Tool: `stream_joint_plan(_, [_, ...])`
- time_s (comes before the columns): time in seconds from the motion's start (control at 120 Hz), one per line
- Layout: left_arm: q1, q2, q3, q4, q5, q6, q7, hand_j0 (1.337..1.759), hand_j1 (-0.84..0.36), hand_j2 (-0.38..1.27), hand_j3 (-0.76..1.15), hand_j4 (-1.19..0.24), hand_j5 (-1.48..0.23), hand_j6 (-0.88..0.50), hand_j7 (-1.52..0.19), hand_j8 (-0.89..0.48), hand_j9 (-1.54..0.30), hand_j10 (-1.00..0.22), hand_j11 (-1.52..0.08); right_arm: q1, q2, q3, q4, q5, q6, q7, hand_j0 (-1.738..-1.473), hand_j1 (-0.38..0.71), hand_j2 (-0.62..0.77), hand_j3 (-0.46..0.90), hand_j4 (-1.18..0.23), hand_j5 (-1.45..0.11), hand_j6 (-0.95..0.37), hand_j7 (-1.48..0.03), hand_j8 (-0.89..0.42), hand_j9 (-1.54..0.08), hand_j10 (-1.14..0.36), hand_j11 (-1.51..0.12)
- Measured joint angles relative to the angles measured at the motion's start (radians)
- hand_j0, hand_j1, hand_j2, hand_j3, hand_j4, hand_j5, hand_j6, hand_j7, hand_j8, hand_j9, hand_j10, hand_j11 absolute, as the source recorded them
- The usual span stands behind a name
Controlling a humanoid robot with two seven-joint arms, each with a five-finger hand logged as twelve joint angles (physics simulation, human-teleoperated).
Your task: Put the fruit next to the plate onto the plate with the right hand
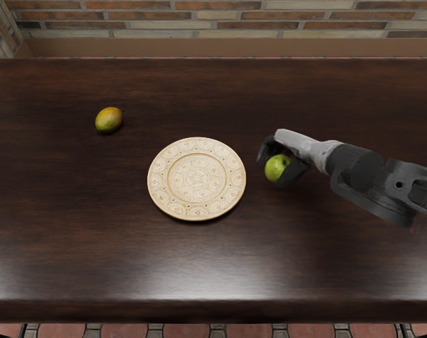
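A round cream plate (196,178) with carved patterns lies in the middle of the dark wooden table. Just right of it, a small green fruit (275,167) sits inside my right hand (277,164), whose dark fingers curl around it. The right arm comes in from the picture's right edge. Whether the fruit rests on the table or is lifted off it, I cannot tell. A second fruit, a green-orange mango (108,120), lies far to the plate's upper left. The left arm does not show.
The dark table (213,267) spans nearly the whole view, with its front edge near the bottom. A brick wall (213,17) runs behind its far edge.
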Motion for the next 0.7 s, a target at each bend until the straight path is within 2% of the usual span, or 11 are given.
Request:
stream_joint_plan(0.325, [0.000, 0.000, 0.000, 0.000, 0.000, 0.000, 0.000, 1.658, 0.07, 0.05, 0.00, -0.23, -0.30, -0.23, -0.30, -0.23, -0.30, -0.23, -0.30, 0.109, 0.124, -0.001, -0.009, 0.093, 0.030, -0.003, -1.651, 0.24, 0.09, 0.00, -0.64, -0.87, -0.55, -0.85, -0.38, -0.86, -0.53, -0.83])
stream_joint_plan(0.567, [0.000, 0.000, 0.000, 0.000, 0.000, 0.000, 0.000, 1.658, 0.07, 0.05, 0.00, -0.23, -0.30, -0.23, -0.30, -0.23, -0.30, -0.23, -0.30, 0.142, 0.301, -0.009, -0.126, 0.090, 0.043, -0.002, -1.655, 0.27, 0.19, 0.00, -0.64, -0.89, -0.55, -0.85, -0.37, -0.86, -0.49, -0.83])
stream_joint_plan(0.7, [0.000, 0.000, 0.000, 0.000, 0.000, 0.000, 0.000, 1.658, 0.07, 0.05, 0.00, -0.23, -0.30, -0.23, -0.30, -0.23, -0.30, -0.23, -0.30, 0.147, 0.353, -0.013, -0.176, 0.083, 0.045, 0.001, -1.656, 0.30, 0.23, 0.00, -0.64, -0.88, -0.59, -0.86, -0.37, -0.86, -0.50, -0.84])
